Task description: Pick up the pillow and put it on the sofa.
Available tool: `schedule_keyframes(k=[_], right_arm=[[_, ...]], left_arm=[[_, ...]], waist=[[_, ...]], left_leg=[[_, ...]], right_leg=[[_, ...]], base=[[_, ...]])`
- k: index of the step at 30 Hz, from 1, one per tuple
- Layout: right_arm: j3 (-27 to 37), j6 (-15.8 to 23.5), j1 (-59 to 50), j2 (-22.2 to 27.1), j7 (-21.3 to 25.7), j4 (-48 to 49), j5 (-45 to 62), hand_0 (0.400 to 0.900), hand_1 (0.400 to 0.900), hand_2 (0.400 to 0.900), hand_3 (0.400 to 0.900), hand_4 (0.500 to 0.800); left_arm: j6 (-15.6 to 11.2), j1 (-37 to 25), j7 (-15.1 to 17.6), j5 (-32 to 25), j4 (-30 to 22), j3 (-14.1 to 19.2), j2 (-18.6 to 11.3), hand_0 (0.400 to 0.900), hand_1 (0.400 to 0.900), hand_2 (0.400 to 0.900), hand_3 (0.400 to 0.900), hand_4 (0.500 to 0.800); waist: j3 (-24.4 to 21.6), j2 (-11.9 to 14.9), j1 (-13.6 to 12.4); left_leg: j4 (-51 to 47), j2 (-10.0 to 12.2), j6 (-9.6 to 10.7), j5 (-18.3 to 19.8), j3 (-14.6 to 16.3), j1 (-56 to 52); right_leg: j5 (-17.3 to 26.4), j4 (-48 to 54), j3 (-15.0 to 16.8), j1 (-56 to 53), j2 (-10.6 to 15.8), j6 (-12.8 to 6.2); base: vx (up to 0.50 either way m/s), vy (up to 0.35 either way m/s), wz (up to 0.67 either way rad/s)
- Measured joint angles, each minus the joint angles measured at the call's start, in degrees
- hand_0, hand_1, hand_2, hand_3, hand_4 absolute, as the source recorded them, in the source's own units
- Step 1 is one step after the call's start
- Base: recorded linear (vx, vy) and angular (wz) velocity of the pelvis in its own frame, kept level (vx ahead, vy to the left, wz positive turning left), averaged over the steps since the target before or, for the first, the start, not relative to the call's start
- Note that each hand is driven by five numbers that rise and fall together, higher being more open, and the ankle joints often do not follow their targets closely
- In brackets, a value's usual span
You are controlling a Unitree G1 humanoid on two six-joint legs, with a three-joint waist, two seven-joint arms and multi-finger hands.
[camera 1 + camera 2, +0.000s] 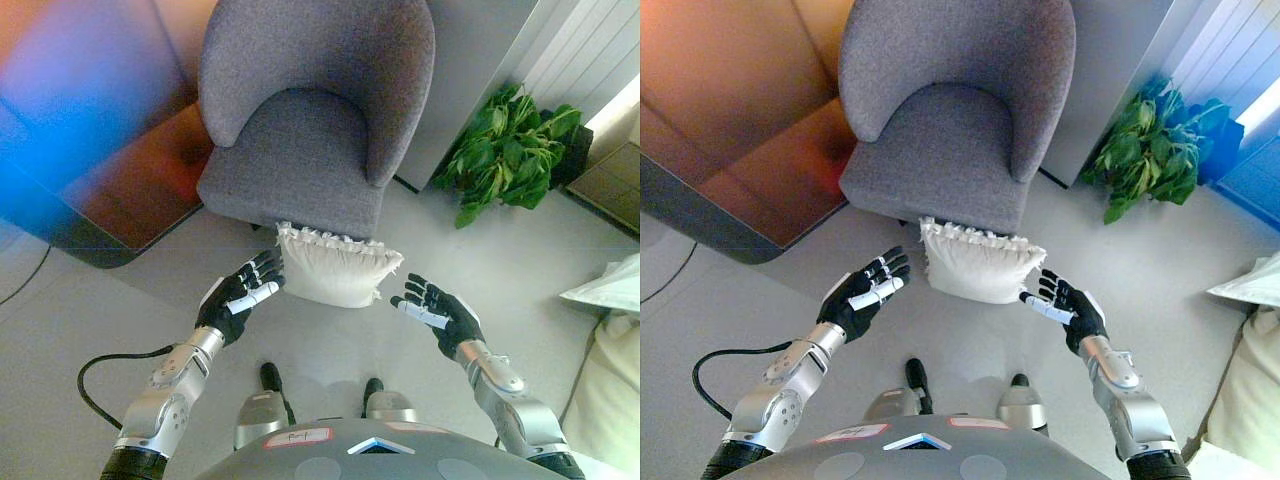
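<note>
A cream pillow (335, 265) with a ruffled top edge lies on the floor, leaning against the front of a grey armchair (310, 120). My left hand (240, 293) hovers just left of the pillow, palm turned inward and fingers straight, open, its fingertips close to the pillow's left edge. To the pillow's right my right hand (437, 312) is held the same way, open, a short gap from the pillow's corner. Neither hand holds anything. The armchair seat (930, 150) is bare.
A green potted plant (510, 150) stands to the right of the armchair by a grey wall. A dark-edged wooden panel (730, 150) lies to the left. White bedding or cushions (610, 340) show at the right edge.
</note>
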State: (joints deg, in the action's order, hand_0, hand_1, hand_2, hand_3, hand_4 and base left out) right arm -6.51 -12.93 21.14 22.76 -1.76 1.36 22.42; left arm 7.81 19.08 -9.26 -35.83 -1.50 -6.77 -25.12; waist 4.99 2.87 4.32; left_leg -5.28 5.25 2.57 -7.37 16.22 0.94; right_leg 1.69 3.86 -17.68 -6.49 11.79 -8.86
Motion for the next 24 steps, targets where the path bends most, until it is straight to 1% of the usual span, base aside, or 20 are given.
schedule_keyframes(k=[6,12,24], right_arm=[[0.0,0.0,0.0,0.0,0.1,0.0,0.0,0.9,0.9,0.9,0.9,0.8],[-0.1,0.0,0.2,0.0,0.1,0.0,-0.1,0.9,0.9,0.9,0.9,0.8],[-1.5,0.0,0.5,0.4,0.2,0.0,-0.5,0.9,0.9,0.9,0.9,0.8]], left_arm=[[-0.7,0.0,-0.2,0.0,0.0,0.0,-0.4,0.9,0.9,0.9,0.9,0.8],[-0.7,0.3,-0.4,0.0,0.0,0.0,-0.4,0.9,0.9,0.9,0.9,0.8],[-0.6,1.8,-0.4,0.0,0.0,0.0,-0.3,0.9,0.9,0.9,0.9,0.8]], waist=[[-0.8,-0.3,0.1],[-1.3,-0.9,0.1],[-1.6,-1.0,-0.1]], left_leg=[[0.0,0.1,0.3,0.2,0.7,-0.7],[0.0,0.3,0.4,0.2,1.5,-1.1],[0.0,0.4,0.6,0.4,1.6,-1.6]], right_leg=[[0.0,0.2,0.6,0.1,0.0,0.0],[0.0,0.5,1.4,0.0,-0.2,0.01],[0.0,1.0,1.5,-0.5,-0.3,0.02]], base=[[0.02,0.002,-0.09],[0.02,-0.005,-0.04],[0.0,0.0,0.0]])
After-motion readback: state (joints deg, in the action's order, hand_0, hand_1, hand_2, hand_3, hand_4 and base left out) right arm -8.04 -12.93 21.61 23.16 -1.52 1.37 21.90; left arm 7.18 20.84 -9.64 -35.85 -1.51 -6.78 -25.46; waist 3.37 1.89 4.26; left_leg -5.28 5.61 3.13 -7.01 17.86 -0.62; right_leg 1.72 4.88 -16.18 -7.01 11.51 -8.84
